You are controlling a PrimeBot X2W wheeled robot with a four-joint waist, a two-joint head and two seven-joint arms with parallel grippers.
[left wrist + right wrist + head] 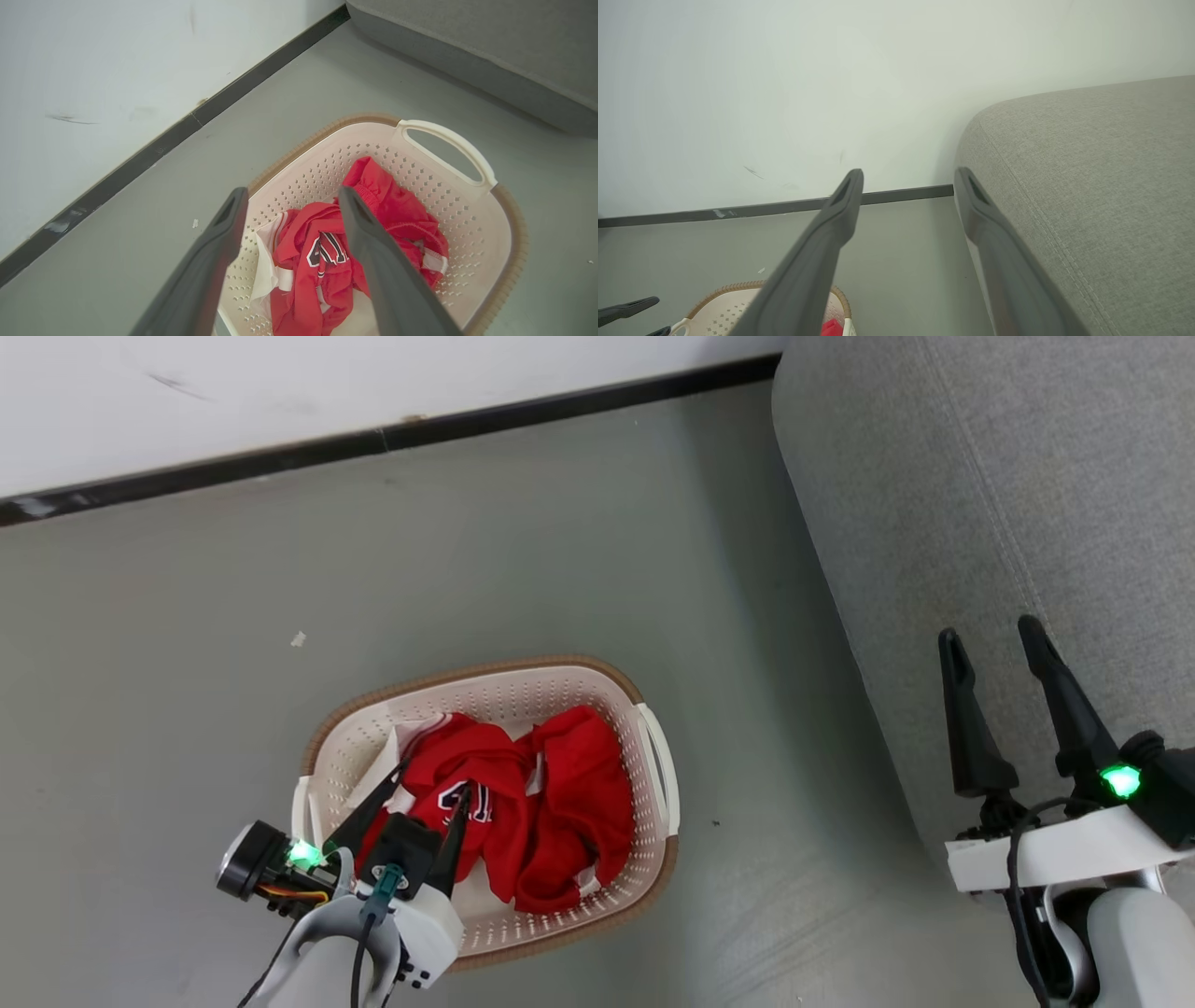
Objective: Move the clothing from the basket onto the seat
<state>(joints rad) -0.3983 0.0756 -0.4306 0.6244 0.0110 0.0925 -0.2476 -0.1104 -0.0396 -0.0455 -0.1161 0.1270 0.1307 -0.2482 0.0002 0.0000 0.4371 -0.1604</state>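
The cream basket (523,669) with a brown rim stands on the grey floor, left of the seat (980,476). Red clothing (551,803) with white trim lies crumpled inside it, and one piece shows dark numerals (329,247). My left gripper (432,782) hangs open over the basket's near-left part, its fingers either side of the numbered piece and gripping nothing. In the left wrist view the left gripper (292,190) points down into the basket (420,186). My right gripper (990,630) is open and empty above the seat's front edge. The right wrist view has the right gripper (909,171) beside the seat (1087,186).
A white wall with a dark baseboard (373,441) runs behind the basket. A small white scrap (298,638) lies on the floor left of the basket. A strip of bare floor separates basket and seat.
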